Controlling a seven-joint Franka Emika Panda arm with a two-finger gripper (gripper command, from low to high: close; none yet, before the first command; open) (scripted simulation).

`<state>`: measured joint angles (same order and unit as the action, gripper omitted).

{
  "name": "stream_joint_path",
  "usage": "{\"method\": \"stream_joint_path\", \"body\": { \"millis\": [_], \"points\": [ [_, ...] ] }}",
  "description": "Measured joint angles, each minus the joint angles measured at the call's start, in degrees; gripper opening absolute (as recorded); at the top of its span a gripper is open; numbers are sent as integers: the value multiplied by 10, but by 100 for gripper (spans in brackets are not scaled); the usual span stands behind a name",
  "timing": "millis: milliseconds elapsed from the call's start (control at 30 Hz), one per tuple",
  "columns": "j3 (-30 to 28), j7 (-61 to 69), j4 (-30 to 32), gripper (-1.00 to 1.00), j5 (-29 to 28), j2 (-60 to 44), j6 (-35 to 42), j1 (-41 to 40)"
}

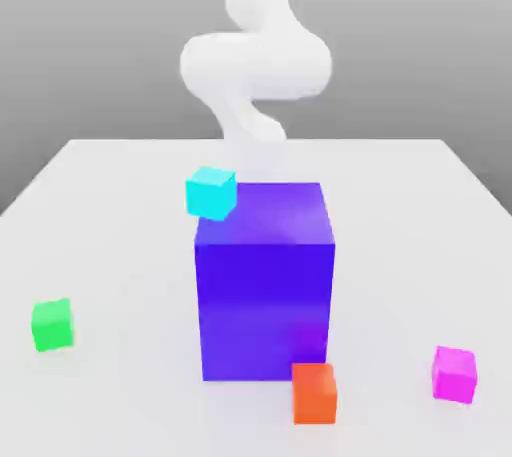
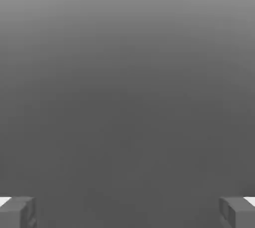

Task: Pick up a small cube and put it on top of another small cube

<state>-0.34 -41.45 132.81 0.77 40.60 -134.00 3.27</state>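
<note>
The small magenta-pink cube sits on the white table near the front, at the exterior view's right. The small green cube rests far over at the exterior view's left, about level with the front of the big block. My white arm rises behind the big blue-purple block, well away from both cubes. In the hand view my gripper is open, its grey fingertips set wide apart with nothing between them and plain grey behind.
A big blue-purple block stands mid-table between the two cubes. A small cyan cube shows at its upper left corner. A small orange-red cube sits against its front right foot. The white table spreads around them.
</note>
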Motion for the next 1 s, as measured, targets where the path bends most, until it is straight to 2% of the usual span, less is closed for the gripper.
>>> {"method": "stream_joint_path", "body": {
  "millis": [267,533,700,833,1000],
  "points": [
    [2,144,33,0,27,-170,-71,95],
    [32,273,66,0,38,-336,-142,164],
    [51,332,87,0,15,-440,-187,213],
    [61,361,103,0,-30,-522,-222,234],
    [43,352,89,0,-62,-626,-297,255]
  ]
}}
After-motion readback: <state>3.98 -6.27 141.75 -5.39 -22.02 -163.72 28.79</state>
